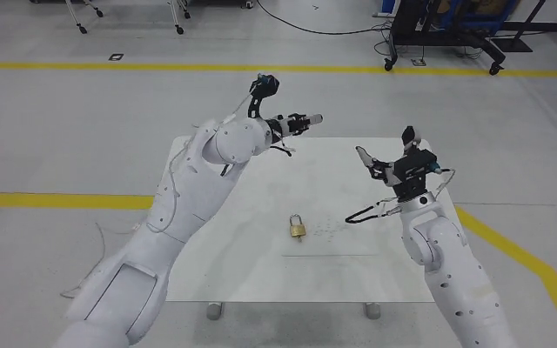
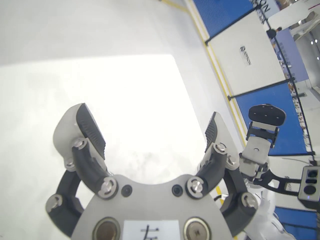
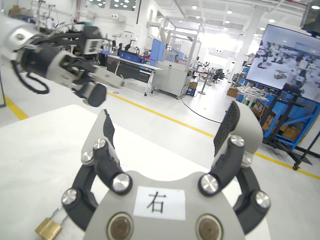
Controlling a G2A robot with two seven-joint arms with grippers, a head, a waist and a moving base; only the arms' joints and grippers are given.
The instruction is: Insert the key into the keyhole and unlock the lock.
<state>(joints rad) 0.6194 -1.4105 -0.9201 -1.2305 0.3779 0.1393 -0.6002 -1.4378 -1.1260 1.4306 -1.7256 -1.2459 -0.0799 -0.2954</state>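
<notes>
I find the brass padlock (image 1: pixel 298 227) lying flat near the centre of the table (image 1: pixel 252 261), well apart from both claws. The left gripper (image 1: pixel 305 120) hangs above the far edge, jaws spread, holding nothing. The right gripper (image 1: pixel 385 148) hangs near the far right corner, likewise spread and empty.

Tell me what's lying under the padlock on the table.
The white table is what shows beneath the brass padlock. The patch directly under its body is covered, so anything flat there cannot be seen.
</notes>
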